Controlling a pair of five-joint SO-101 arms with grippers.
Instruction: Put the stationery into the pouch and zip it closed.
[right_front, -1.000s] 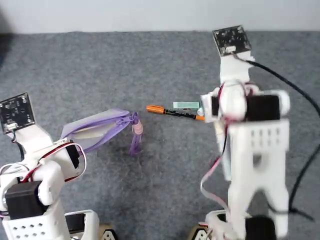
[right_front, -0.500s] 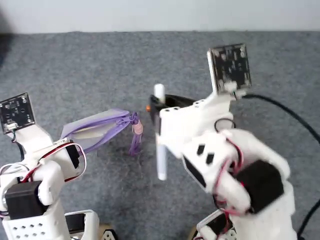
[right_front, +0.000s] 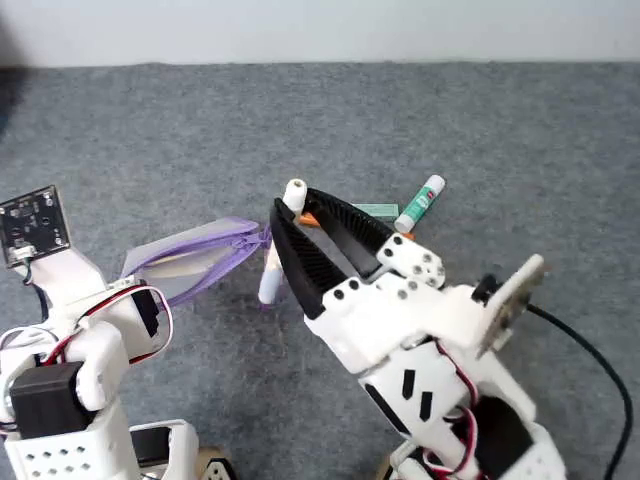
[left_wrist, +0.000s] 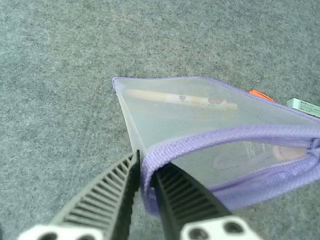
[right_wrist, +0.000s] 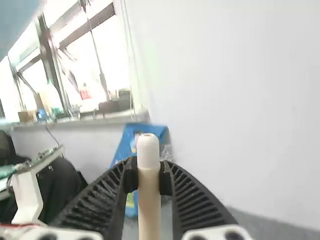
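R gripper (right_front: 285, 207) clamped on cream pen (right_front: 269, 280) near its top, lower end hanging below fingers by mesh pouch (left_wrist: 210, 125) mouth. L gripper (left_wrist: 145, 165) pinches zip edge. Risk: pen pivots btwn fingers, snags zip, misses opening.

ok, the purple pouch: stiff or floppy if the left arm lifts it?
Probably floppy: the pouch looks like thin see-through mesh, bowing out past the left gripper pinching its zipper edge. Likely light, even with the pen inside.

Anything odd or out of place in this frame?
Nothing spilled or damaged. The right gripper holds a white pen by its upper end, its lower end near the mouth of the pouch, which the left gripper pinches. A glue stick lies on the table.
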